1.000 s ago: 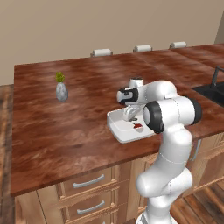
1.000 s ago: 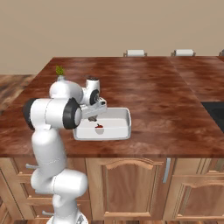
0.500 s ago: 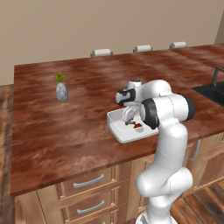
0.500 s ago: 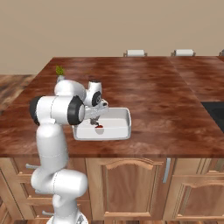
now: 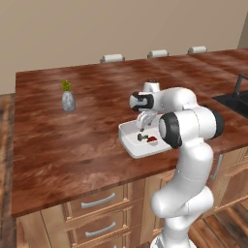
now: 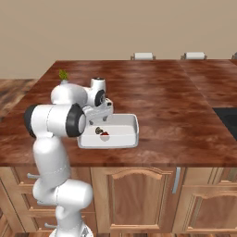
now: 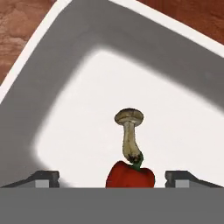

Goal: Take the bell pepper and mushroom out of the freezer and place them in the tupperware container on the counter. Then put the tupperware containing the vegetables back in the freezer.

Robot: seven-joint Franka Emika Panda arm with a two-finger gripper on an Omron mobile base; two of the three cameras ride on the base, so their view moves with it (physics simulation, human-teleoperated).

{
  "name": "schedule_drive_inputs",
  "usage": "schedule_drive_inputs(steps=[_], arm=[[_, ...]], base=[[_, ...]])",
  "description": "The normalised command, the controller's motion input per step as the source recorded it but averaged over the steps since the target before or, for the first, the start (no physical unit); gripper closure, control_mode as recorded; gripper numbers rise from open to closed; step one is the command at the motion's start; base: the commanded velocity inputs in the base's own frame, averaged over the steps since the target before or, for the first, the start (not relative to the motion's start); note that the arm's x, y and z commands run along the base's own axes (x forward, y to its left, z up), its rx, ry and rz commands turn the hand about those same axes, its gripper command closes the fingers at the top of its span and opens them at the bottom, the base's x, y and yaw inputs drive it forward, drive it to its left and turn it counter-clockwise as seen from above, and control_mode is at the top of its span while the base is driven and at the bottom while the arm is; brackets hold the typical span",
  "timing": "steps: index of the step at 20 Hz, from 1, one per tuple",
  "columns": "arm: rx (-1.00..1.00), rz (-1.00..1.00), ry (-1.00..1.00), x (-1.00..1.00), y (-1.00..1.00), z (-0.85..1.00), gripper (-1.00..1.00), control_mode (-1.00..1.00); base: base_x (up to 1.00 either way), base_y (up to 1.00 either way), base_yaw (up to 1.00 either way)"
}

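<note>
Your gripper (image 7: 112,177) hangs released over the container (image 7: 52,78), pepper (image 7: 130,175) and mushroom (image 7: 129,131) inside; returning it to the freezer remains.

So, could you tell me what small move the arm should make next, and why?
Probably lift the claw straight up: its jaws stand wide apart, and the mushroom and bell pepper both lie inside the tupperware container, so it needs clearance before regrasping the box.
</note>
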Motion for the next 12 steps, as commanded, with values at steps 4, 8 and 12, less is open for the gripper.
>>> schedule_drive_inputs(steps=[4,8,12], arm=[[0.00,-0.01,0.00,-0.62,0.55,0.51,-1.00,-1.00],[-0.02,-0.11,0.04,-0.22,0.80,0.02,-1.00,-1.00],[-0.01,-0.16,0.03,-0.14,0.52,0.00,-1.00,-1.00]], base=[[0.00,0.00,0.00],[0.00,0.00,0.00],[0.00,0.00,0.00]])
